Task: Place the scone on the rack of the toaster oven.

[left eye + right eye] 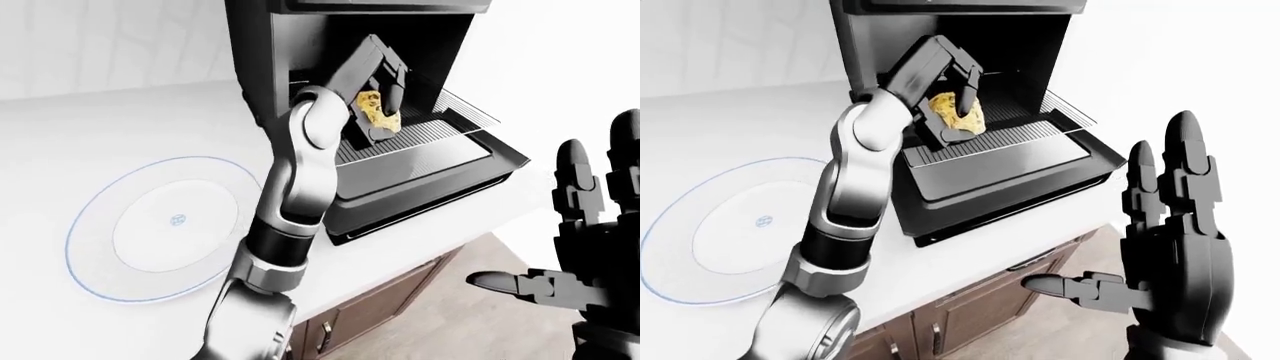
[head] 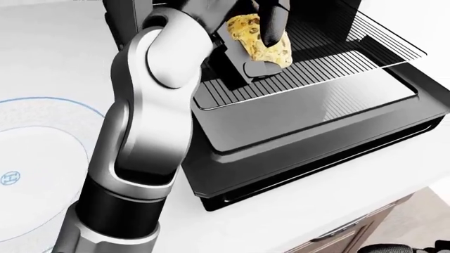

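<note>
The scone [image 2: 260, 39], yellow with dark specks, is held in my left hand [image 2: 257, 45], whose fingers close round it. The hand holds it just above the wire rack [image 2: 309, 74] of the black toaster oven [image 1: 300, 45], whose door [image 2: 316, 132] is folded down flat. The rack is pulled partly out over the door. The scone also shows in the right-eye view [image 1: 958, 115]. My right hand [image 1: 1160, 247] is open, fingers spread, at the lower right, away from the oven.
A white plate with a blue rim [image 1: 160, 225] lies on the white counter [image 1: 120, 120] left of the oven. Brown cabinet doors [image 1: 970, 315] stand below the counter edge. A white wall is behind.
</note>
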You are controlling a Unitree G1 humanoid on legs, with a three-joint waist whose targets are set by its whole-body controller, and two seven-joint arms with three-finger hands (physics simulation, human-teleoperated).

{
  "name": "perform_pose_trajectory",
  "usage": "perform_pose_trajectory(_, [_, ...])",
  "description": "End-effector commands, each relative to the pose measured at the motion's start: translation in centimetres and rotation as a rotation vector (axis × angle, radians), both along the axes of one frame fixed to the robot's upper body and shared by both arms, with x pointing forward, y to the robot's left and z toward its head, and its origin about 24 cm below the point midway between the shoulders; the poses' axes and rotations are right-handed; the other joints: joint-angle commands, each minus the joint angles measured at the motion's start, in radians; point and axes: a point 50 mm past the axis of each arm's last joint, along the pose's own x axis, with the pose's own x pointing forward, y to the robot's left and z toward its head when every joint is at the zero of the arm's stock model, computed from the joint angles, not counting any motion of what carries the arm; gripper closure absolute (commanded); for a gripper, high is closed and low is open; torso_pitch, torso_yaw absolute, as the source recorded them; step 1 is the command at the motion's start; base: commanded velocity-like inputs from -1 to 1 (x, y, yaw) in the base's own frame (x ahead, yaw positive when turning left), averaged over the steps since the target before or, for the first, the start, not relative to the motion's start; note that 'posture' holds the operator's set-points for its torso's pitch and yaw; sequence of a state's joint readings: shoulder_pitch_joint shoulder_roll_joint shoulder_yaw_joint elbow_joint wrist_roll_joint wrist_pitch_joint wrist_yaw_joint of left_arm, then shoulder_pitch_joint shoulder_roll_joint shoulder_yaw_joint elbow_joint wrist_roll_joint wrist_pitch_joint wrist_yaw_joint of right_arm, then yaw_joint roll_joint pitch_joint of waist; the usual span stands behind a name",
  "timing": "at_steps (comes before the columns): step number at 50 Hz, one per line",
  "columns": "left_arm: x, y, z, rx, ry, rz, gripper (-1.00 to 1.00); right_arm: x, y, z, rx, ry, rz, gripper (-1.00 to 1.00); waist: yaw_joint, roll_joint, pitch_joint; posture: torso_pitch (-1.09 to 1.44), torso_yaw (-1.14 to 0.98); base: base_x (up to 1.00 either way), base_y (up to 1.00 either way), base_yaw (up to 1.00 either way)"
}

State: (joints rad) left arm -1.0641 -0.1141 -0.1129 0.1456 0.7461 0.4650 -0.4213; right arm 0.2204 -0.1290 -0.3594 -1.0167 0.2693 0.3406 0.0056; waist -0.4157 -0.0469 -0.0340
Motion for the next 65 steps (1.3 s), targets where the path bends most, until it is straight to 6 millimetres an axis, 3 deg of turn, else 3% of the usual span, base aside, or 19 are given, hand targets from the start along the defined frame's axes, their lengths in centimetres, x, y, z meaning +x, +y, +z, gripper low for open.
perform_pose_trajectory(1, [-0.7, -0.2, 1.9, -0.018, -0.09, -0.015, 0.99, -0.5, 0.2, 0.9, -0.023, -0.06, -0.002, -1.0, -0.001, -0.003, -0.018, 0.0, -0.34, 0.0, 0.0, 0.0])
perform_pose_trajectory(5, [-0.5, -0.2, 1.7, -0.013, -0.088, -0.012, 0.9, -0.5, 0.2, 0.9, -0.024, -0.058, -0.001, -1.0, -0.003, -0.003, -0.02, 0.0, -0.34, 0.0, 0.0, 0.0])
perform_pose_trajectory(13, [-0.3, -0.1, 1.4, -0.004, -0.083, -0.003, 0.37, -0.8, 0.1, 0.7, -0.024, -0.057, -0.003, -1.0, -0.005, -0.001, -0.022, 0.0, -0.34, 0.0, 0.0, 0.0])
perform_pose_trajectory(26, [0.0, 0.0, 1.1, 0.003, -0.083, 0.013, 0.09, -0.6, 0.2, 0.7, -0.024, -0.055, -0.005, -1.0, -0.009, 0.001, -0.025, 0.0, -0.34, 0.0, 0.0, 0.0])
perform_pose_trajectory(30, [0.1, 0.0, 1.1, 0.003, -0.082, 0.013, -0.25, -0.6, 0.2, 0.7, -0.023, -0.056, -0.006, -1.0, -0.01, 0.002, -0.026, 0.0, -0.34, 0.0, 0.0, 0.0])
perform_pose_trajectory(31, [0.0, 0.0, 1.1, 0.008, -0.083, 0.013, -0.51, -0.6, 0.2, 0.7, -0.023, -0.056, -0.007, -1.0, -0.011, 0.002, -0.026, 0.0, -0.34, 0.0, 0.0, 0.0])
perform_pose_trajectory(36, [0.2, -0.1, 1.1, 0.011, -0.081, 0.013, -1.0, -0.7, 0.1, 0.8, -0.024, -0.058, -0.007, -1.0, -0.011, 0.002, -0.026, 0.0, -0.34, 0.0, 0.0, 0.0])
perform_pose_trajectory(50, [-0.9, -0.4, 1.4, 0.007, -0.075, -0.012, -1.0, -0.7, 0.2, 0.7, -0.027, -0.058, -0.008, -1.0, -0.016, 0.003, -0.027, 0.0, -0.34, 0.0, 0.0, 0.0])
perform_pose_trajectory(65, [-4.5, -2.1, 3.3, -0.049, -0.082, -0.127, -1.0, -0.8, 0.1, 0.6, -0.025, -0.056, -0.01, -1.0, -0.018, -0.002, -0.022, 0.0, -0.34, 0.0, 0.0, 0.0])
